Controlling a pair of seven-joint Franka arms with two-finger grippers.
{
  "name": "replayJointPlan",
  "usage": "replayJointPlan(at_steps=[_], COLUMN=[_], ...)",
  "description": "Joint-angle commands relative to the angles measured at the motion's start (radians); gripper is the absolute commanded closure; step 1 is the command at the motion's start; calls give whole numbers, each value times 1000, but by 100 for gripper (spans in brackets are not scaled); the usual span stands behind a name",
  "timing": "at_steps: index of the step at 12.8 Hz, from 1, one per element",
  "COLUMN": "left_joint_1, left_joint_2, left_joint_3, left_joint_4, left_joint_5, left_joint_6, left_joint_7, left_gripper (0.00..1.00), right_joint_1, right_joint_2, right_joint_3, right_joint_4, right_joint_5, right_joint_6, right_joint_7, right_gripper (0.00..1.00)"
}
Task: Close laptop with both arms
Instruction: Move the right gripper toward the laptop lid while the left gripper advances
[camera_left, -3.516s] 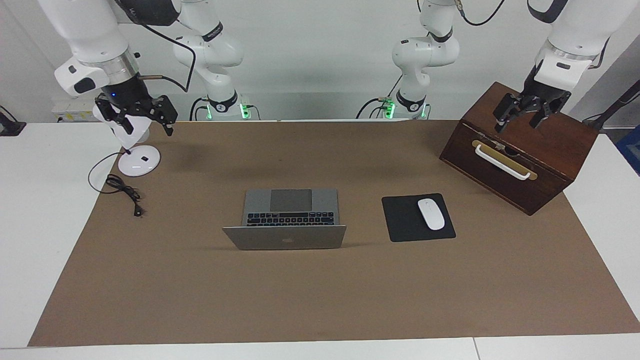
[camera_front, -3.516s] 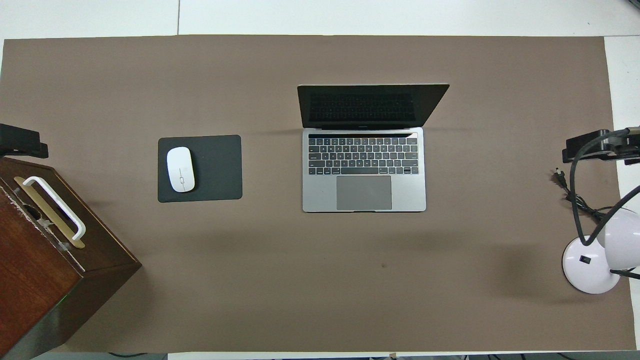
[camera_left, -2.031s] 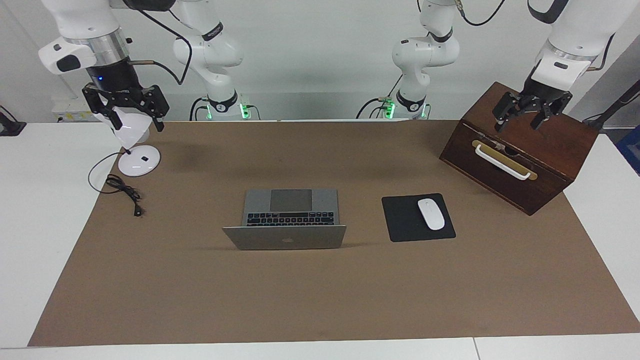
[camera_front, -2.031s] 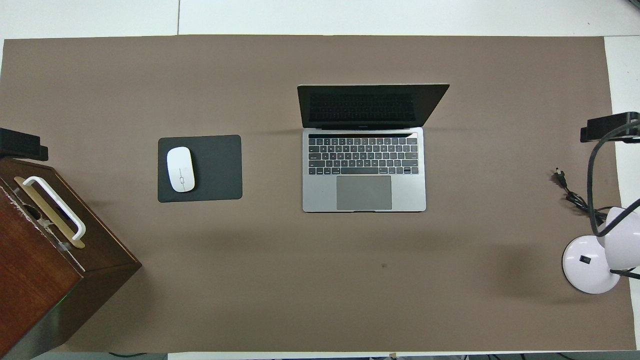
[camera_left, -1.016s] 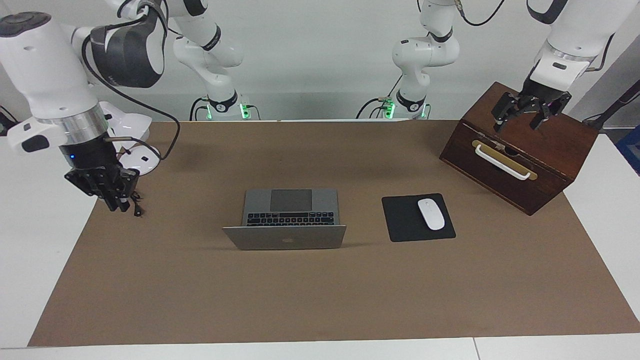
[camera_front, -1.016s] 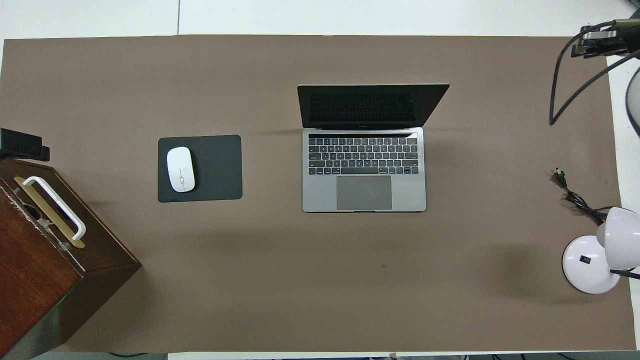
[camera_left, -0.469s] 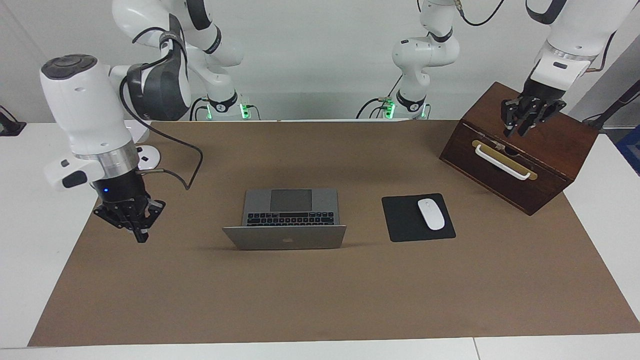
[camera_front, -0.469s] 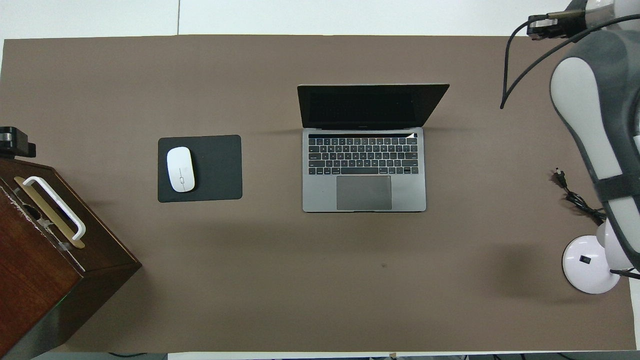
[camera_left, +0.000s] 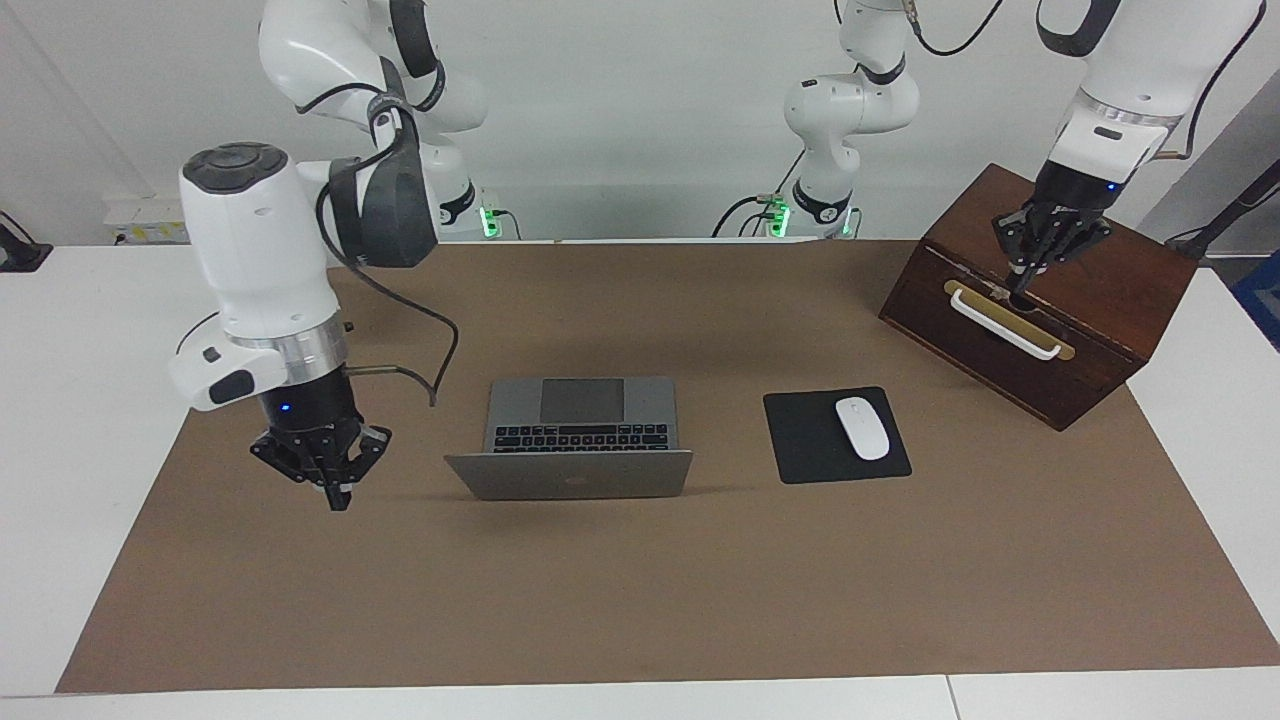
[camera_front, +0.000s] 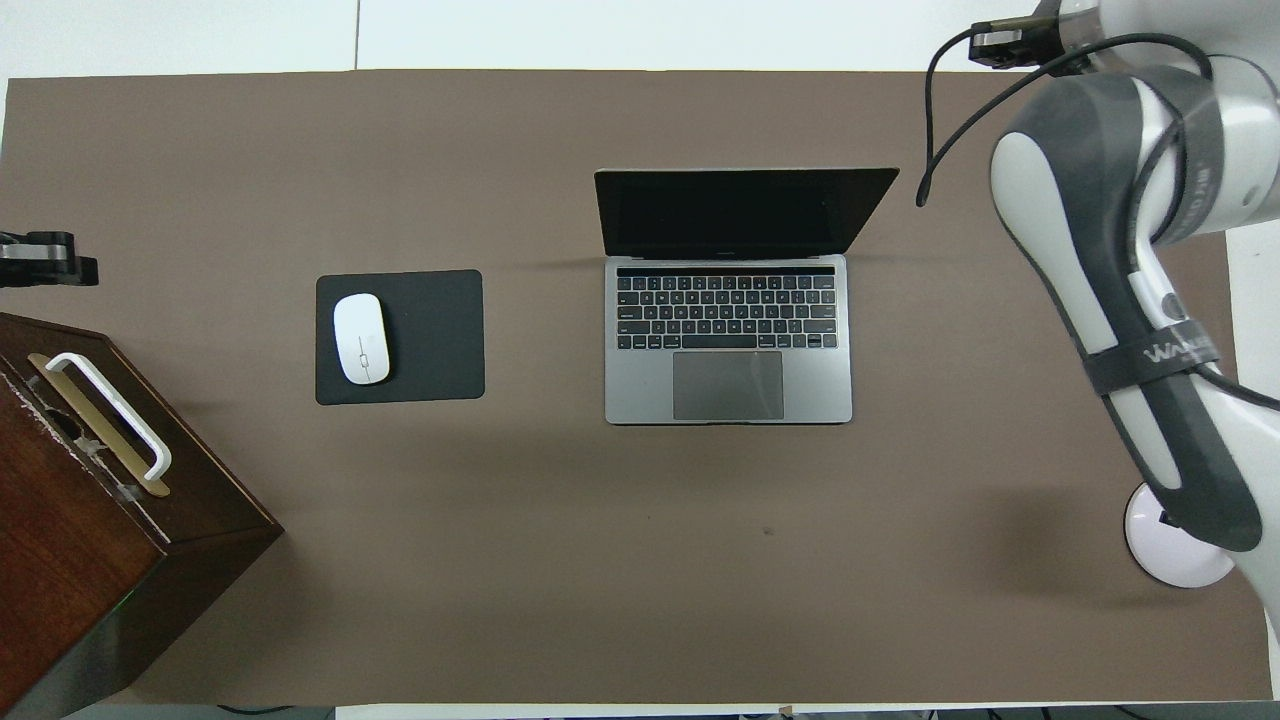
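The silver-grey laptop (camera_left: 570, 478) (camera_front: 728, 385) lies open in the middle of the brown mat, its lid standing up with the dark screen toward the robots. My right gripper (camera_left: 335, 502) hangs high over the mat beside the laptop's lid, toward the right arm's end of the table. Its fingertips are shut and hold nothing, a clear gap away from the laptop. My left gripper (camera_left: 1021, 287) is also shut with nothing in it. It points down at the top front edge of the wooden box (camera_left: 1085, 300), just above the white handle (camera_left: 1003, 322).
A black mouse pad (camera_left: 805, 440) with a white mouse (camera_left: 862, 428) lies between the laptop and the box. A white lamp base (camera_front: 1170, 560) stands at the right arm's end, mostly covered by the right arm (camera_front: 1130, 300) in the overhead view.
The right arm swung from over the lamp down to beside the laptop, with its gripper shutting on the way. The left gripper shut and dropped slightly toward the box's front edge.
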Motion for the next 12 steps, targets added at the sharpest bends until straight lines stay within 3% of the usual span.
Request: replayJointPlan(at_steps=[1, 7, 12], left_joint_1=[-60, -239, -419], left_joint_2=[-82, -279, -326], left_joint_3=[9, 9, 9], left_joint_4=[-156, -595, -750], left_joint_5=[-51, -122, -123], left_joint_6=[123, 570, 798], left_joint_7=[19, 16, 2], left_gripper=[100, 100, 100], right_joint_1=[30, 114, 146], right_joint_2=[22, 22, 15], right_joint_3=[7, 9, 10], right_joint_4=[26, -6, -67], right_joint_5=[-36, -71, -70], right_joint_6=[6, 47, 47], right_joint_7=[89, 265, 345], right_gripper=[100, 100, 100])
